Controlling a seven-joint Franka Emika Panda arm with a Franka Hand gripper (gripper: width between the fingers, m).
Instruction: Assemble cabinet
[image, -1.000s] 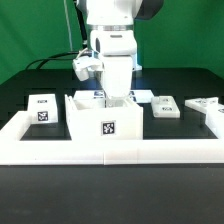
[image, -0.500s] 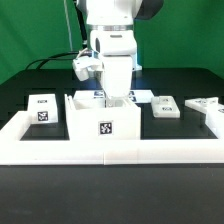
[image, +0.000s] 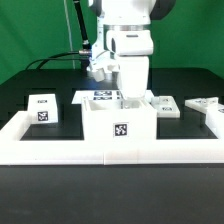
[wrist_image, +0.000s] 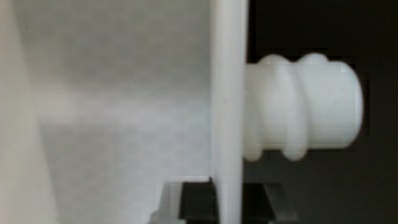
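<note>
Centre of the exterior frame: cabinet (image: 120, 128) sitting on the tabletop (image: 20, 95), just behind the front rail (image: 30, 135). Pincer (image: 128, 97) reaching inside, apparently clamping its thin wall (wrist_image: 226, 100) beside a ribbed knob (wrist_image: 306, 105). Step judged: repositioning the body; next move calling for level, steady dragging.

The arm has slid toward the exterior view's right, and the gripper (image: 127, 97) has carried the cabinet (image: 120, 128) along with it (its jaws clamp one wall). The cabinet now sits farther from the small tagged panel (image: 42, 108) on that view's left. More of the marker board (image: 99, 97) shows behind it.
</note>
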